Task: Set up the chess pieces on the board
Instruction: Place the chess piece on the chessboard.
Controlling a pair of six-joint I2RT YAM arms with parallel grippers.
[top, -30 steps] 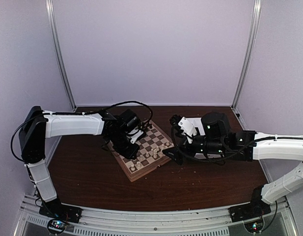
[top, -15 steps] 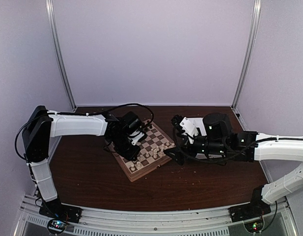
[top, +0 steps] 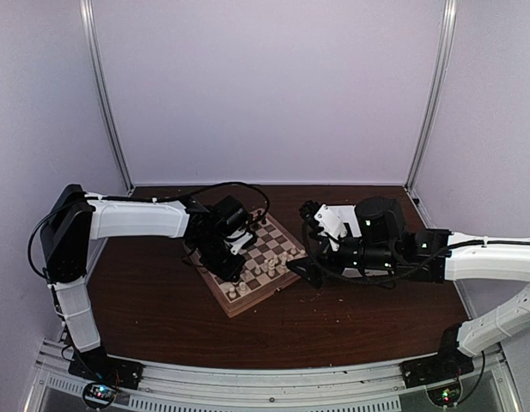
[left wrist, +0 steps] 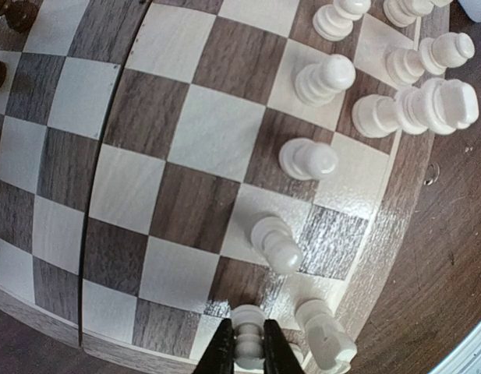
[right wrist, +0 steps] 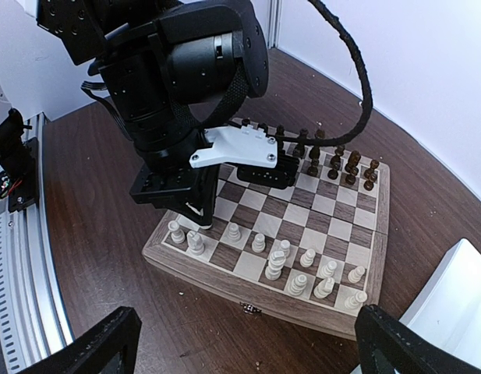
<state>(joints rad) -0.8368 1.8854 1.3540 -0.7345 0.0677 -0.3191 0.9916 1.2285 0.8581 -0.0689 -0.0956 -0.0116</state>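
The wooden chessboard (top: pixel 256 257) lies tilted on the dark table. Cream-white pieces (right wrist: pixel 302 269) stand in two rows along its near edge; dark pieces (right wrist: pixel 345 164) stand at the far edge. My left gripper (left wrist: pixel 249 351) is slightly open around a cream pawn (left wrist: pixel 248 331) standing on the board's near-left corner (right wrist: pixel 199 222), beside two standing cream pieces (right wrist: pixel 195 243). My right gripper (right wrist: pixel 240 351) is open and empty, hovering off the board's near-right side (top: pixel 301 273).
A white tray (right wrist: pixel 450 296) lies right of the board, under the right arm (top: pixel 332 219). Small crumbs dot the table by the board's front latch (right wrist: pixel 249 309). A metal rail (right wrist: pixel 26 257) runs along the table's near edge.
The left gripper has shifted slightly down over the board's near-left corner with the pawn. The right arm has barely moved.
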